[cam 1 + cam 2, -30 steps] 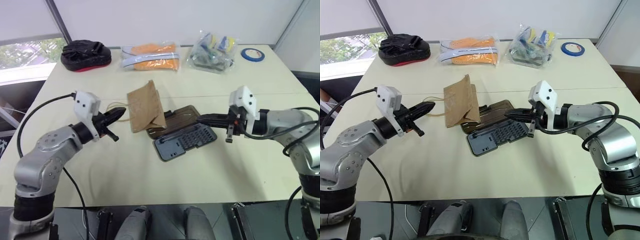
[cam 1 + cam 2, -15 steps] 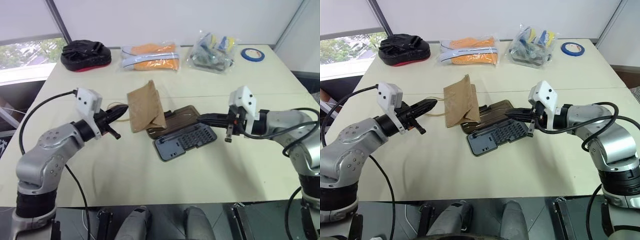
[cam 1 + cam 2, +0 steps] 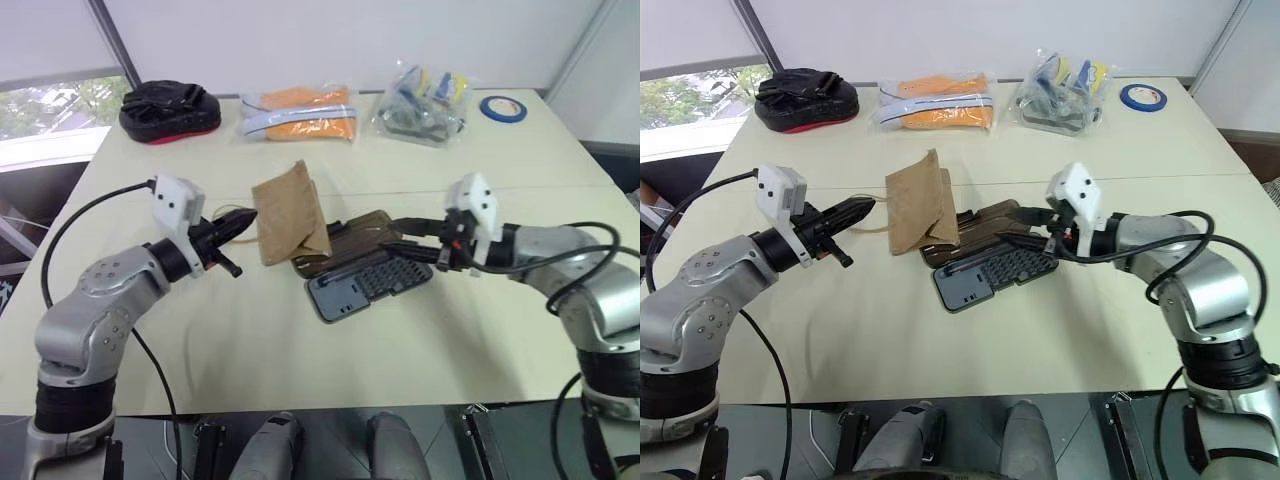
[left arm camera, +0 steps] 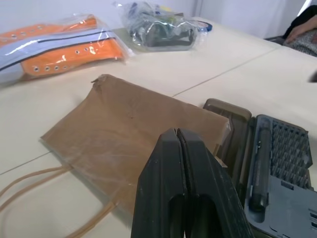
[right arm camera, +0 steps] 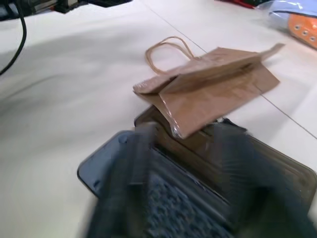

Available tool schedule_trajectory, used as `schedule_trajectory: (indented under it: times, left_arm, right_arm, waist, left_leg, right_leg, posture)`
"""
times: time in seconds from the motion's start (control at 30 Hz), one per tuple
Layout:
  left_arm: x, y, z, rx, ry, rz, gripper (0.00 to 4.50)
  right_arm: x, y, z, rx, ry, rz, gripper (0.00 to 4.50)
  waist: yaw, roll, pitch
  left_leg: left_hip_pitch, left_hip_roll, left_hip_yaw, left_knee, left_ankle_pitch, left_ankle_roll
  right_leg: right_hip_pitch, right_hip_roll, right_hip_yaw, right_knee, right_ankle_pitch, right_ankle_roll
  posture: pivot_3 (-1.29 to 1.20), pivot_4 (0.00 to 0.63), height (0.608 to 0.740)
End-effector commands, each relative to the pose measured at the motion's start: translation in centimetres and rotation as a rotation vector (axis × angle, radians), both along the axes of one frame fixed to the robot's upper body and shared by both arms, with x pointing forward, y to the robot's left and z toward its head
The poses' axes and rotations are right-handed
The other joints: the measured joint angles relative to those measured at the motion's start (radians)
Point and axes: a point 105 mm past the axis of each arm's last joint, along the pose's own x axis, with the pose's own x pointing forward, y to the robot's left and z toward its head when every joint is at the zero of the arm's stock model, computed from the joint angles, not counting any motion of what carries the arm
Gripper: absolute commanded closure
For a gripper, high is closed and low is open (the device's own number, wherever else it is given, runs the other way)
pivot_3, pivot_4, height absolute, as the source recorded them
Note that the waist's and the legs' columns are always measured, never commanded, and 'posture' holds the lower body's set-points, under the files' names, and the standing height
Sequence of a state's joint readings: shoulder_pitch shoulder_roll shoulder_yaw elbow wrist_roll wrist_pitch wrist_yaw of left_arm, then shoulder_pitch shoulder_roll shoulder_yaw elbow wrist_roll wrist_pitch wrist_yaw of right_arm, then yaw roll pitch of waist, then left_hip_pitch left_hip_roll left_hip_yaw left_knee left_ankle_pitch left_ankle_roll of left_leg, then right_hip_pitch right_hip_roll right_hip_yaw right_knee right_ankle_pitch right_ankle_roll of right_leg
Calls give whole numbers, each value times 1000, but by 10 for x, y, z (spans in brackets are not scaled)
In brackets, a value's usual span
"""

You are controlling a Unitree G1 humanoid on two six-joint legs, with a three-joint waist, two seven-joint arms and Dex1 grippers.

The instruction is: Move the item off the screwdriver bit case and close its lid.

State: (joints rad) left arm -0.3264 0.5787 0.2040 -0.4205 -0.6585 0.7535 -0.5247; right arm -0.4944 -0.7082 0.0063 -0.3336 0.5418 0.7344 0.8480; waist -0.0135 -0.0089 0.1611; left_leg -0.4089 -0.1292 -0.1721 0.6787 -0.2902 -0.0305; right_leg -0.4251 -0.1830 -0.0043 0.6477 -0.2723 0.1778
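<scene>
since a second ago the right gripper (image 3: 408,240) has slid in toward the case (image 3: 368,281) and spread its fingers, which were pressed together before; they now stand apart, empty, hovering just over the far right end of the lid (image 3: 352,238). the left gripper (image 3: 238,222) has barely shifted. its two black fingers are pinched flat against each other with nothing between them, and the tip sits just beside the left edge of the paper bag (image 3: 289,213), over the twine handles (image 4: 29,191) that lie looped on the table (image 3: 300,360).

the paper bag is creased and partly folded. its near right corner lies over the left end of the lid, while the rest of it spreads leftward onto the table. the case is open and lies at a slant near the middle of the table: the grey tray with its rows of small bits is nearest the robot, and the smoky brown lid lies flat behind it, hinged along the shared long edge.

along the far edge of the table, well apart from all this, sit a black-and-red pouch (image 3: 170,108), a clear bag of orange things (image 3: 299,113), another clear bag of mixed items (image 3: 424,103) and a roll of blue tape (image 3: 504,108).
</scene>
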Motion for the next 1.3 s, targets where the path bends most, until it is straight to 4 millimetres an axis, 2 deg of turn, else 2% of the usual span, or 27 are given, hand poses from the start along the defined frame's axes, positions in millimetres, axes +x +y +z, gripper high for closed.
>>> schedule_trajectory:
  times: [0.03,0.07,0.2,0.3,0.37,0.5,0.63,0.93,1.03,1.2,1.23,1.3]
  left_arm:
    - [3,8,3,3,-25,22,4500]
    - [4,11,1,5,-24,31,4500]
    - [6,15,-1,8,-24,46,4500]
    - [7,15,-4,12,-22,52,4500]
    - [7,16,-5,15,-24,57,4500]
    - [5,18,-7,18,-27,67,4500]
    - [4,19,-9,22,-29,80,4500]
    - [1,22,-11,32,-35,112,4500]
    - [1,23,-11,32,-38,123,4500]
    - [0,23,-13,29,-39,130,4500]
    - [0,22,-13,28,-39,130,4500]
    - [0,22,-13,29,-40,131,4500]
  right_arm:
    - [13,17,8,39,-39,-47,556]
    - [17,24,8,77,-11,-64,72]
    - [26,47,4,135,61,-111,20]
    - [37,76,-4,203,206,-165,20]
    - [42,87,-7,215,253,-196,20]
    - [49,101,-6,251,324,-226,20]
    - [56,112,-15,206,337,-238,20]
    - [73,124,-33,169,358,-281,20]
    - [76,124,-34,180,354,-288,1392]
    - [77,123,-32,192,347,-292,4141]
    - [77,122,-32,189,342,-297,4471]
    - [78,119,-31,183,326,-302,4471]
  waist:
    - [-1,0,0]
    - [-1,0,0]
    - [0,0,0]
    - [-3,0,0]
    - [-8,0,0]
    - [-7,0,0]
    - [-7,1,0]
    - [-31,1,0]
    - [-32,1,0]
    - [-32,1,0]
    - [-32,1,0]
    - [-32,1,0]
  left_leg:
    - [0,0,0,0,0,0]
    - [0,0,0,0,0,0]
    - [0,0,0,0,0,0]
    - [0,-1,-1,0,0,0]
    - [0,0,-1,0,0,0]
    - [0,0,-2,-1,0,0]
    - [0,0,-1,-1,0,0]
    - [0,0,-2,-2,0,0]
    - [0,1,-2,-3,0,0]
    - [0,1,-2,-3,0,0]
    - [0,1,-2,-3,0,0]
    - [0,1,-2,-3,0,0]
  right_leg:
    - [0,0,0,0,0,0]
    - [0,0,0,0,0,0]
    - [0,0,0,0,0,0]
    - [0,0,0,0,0,0]
    - [-1,1,0,1,0,0]
    - [-2,1,0,2,0,0]
    - [-2,1,0,2,0,-1]
    - [-2,1,1,2,0,-1]
    - [-3,1,1,2,0,-1]
    - [-3,1,1,3,0,-1]
    - [-3,1,1,3,0,-1]
    - [-3,1,1,3,0,-1]
  posture:
    - [0,150,740]
    - [0,150,740]
    - [0,150,740]
    - [0,150,740]
    - [0,150,740]
    - [0,150,740]
    - [0,150,740]
    - [0,150,740]
    - [0,150,740]
    - [0,150,740]
    - [0,150,740]
    - [0,150,740]
